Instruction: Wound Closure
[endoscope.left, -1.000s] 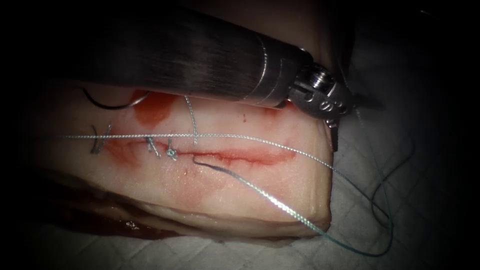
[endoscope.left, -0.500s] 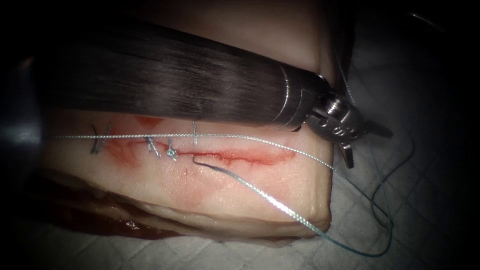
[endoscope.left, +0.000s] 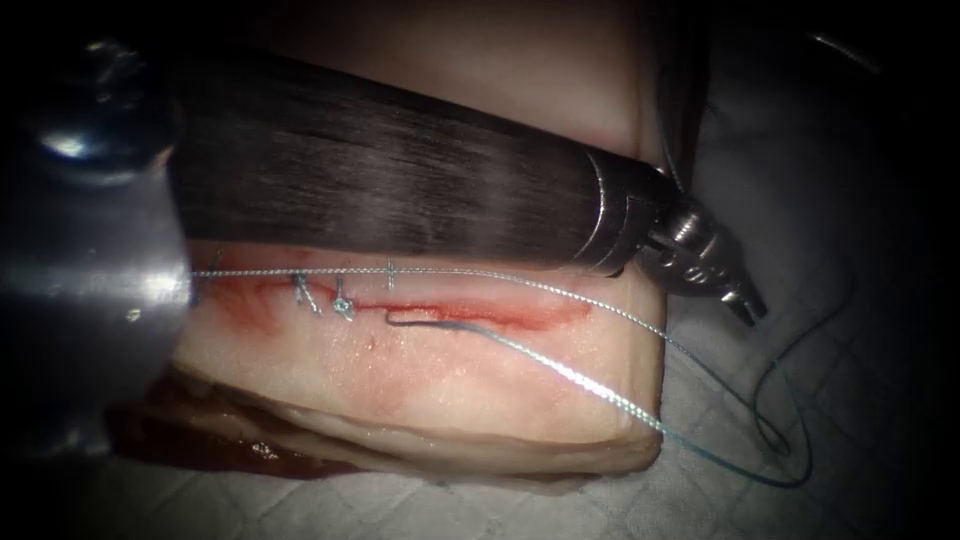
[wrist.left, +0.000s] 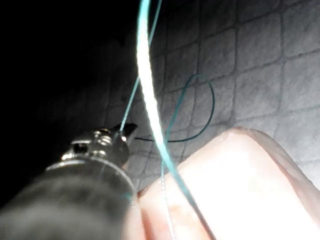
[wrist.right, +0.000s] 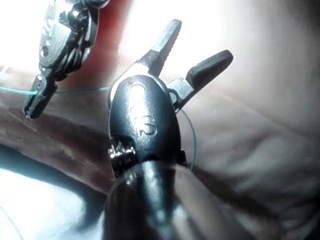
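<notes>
Blue-green thread (endoscope.left: 560, 375) is now pinched in the left tool (endoscope.left: 745, 305). A moment ago its two jaws were spread apart with nothing between them. Now they are closed tight on the thread, just past the right end of the meat (endoscope.left: 450, 390).

The tool has also slid to the right and down. The loose loop of thread on the cloth (endoscope.left: 880, 200) has moved a bit to the right with it.

The thread goes into the cut (endoscope.left: 500, 312) near the middle, just right of the three stitches (endoscope.left: 343, 305) already made.

The right tool (wrist.right: 200, 42) has its jaws wide open and holds nothing.

The curved needle lay on the meat above the left end of the cut a second ago. The long dark shaft now covers that spot, so I cannot tell where the needle is.

A big shiny blurry shape (endoscope.left: 90, 260) has come in at the left edge. I cannot tell what it is.

I think the thread is caught and ready to be pulled.
</notes>
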